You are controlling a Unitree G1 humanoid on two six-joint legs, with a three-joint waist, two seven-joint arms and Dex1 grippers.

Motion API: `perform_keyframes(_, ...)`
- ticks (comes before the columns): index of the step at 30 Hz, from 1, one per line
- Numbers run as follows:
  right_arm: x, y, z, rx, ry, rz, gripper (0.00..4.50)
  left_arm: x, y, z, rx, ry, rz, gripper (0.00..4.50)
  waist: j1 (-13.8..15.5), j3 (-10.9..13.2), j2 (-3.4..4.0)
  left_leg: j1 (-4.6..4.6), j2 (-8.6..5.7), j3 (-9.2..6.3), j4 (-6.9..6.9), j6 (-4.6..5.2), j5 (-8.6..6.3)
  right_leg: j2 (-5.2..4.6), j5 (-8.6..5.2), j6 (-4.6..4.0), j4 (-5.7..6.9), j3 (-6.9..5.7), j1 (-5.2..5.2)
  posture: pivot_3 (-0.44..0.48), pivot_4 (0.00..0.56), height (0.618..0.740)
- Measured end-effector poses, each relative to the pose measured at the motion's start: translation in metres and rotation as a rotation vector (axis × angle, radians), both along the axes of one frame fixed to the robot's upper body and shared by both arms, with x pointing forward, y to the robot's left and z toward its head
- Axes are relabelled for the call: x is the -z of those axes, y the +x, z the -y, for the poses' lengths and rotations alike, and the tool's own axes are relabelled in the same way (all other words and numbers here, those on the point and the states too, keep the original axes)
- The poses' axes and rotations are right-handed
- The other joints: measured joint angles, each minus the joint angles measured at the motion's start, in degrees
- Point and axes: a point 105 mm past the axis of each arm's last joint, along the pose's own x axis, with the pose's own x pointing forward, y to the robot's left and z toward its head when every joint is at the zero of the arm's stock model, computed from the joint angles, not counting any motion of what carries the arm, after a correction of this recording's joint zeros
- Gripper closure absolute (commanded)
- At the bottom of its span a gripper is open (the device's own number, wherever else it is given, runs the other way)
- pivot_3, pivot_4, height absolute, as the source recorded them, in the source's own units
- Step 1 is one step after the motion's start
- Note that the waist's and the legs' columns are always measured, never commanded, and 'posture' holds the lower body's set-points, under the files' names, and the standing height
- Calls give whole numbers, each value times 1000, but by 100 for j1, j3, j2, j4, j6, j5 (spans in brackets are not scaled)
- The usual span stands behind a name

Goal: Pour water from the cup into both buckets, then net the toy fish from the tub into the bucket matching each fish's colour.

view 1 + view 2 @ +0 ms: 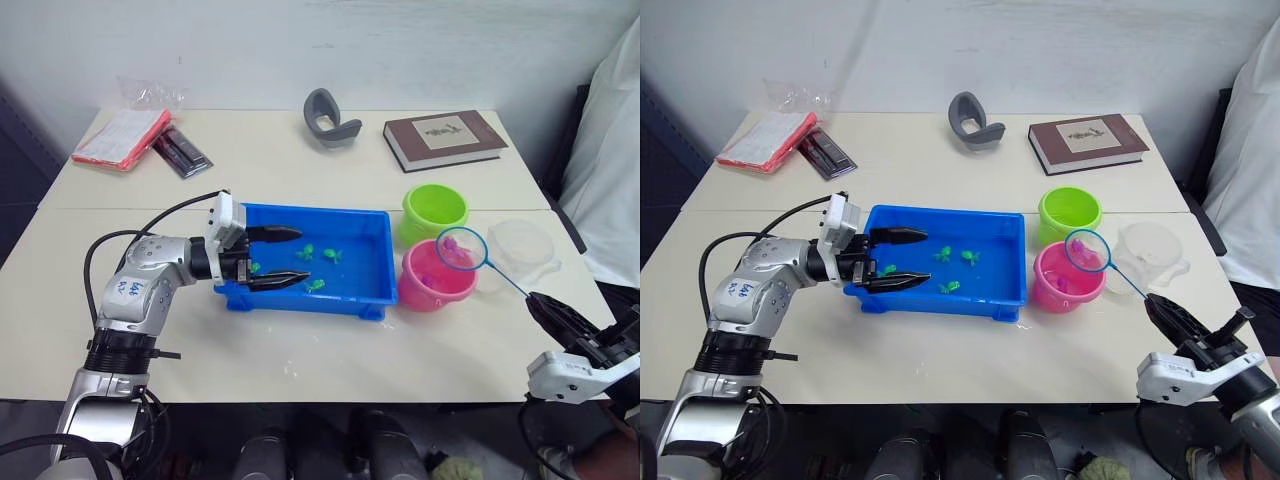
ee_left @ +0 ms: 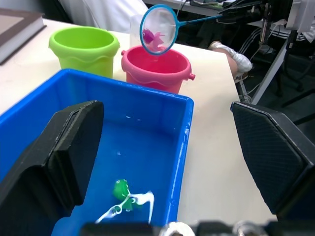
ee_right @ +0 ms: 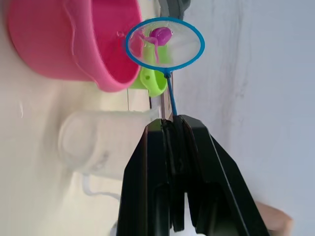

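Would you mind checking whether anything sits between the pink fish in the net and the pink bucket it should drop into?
Nothing visible does. The round blue-hooped net, held by the right gripper, carries the pink toy fish over the open round pink plastic bucket.

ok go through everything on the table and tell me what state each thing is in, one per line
net: held over the pink bucket, pink fish in it
right gripper: fingers shut on the net's handle
left gripper: open, fingers over the tub's left end
tub: green fish inside
pink bucket: upright
green bucket: upright
cup: upright
book: closed
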Motion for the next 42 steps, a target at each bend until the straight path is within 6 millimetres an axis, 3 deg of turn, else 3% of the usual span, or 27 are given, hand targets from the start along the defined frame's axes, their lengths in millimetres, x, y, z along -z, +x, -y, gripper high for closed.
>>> perform_keyframes(6,4,5,3,-19,-63,10,4500,0,1,9,14,-22,19,56,-23,0,0,2,1,1,0,-2,1,2,-1,-3,3,7,0,0,150,740)
perform_keyframes(20,-1,12,-6,-70,-86,54,4500,-2,3,10,2,-14,34,56,-25,0,0,3,1,1,0,-2,3,1,-2,-3,5,8,1,0,150,740)
perform_keyframes(42,2,6,-2,-86,-113,67,4500,1,7,15,7,-34,21,56,-29,0,0,4,2,2,0,-3,4,1,-2,-4,5,9,1,0,150,740)
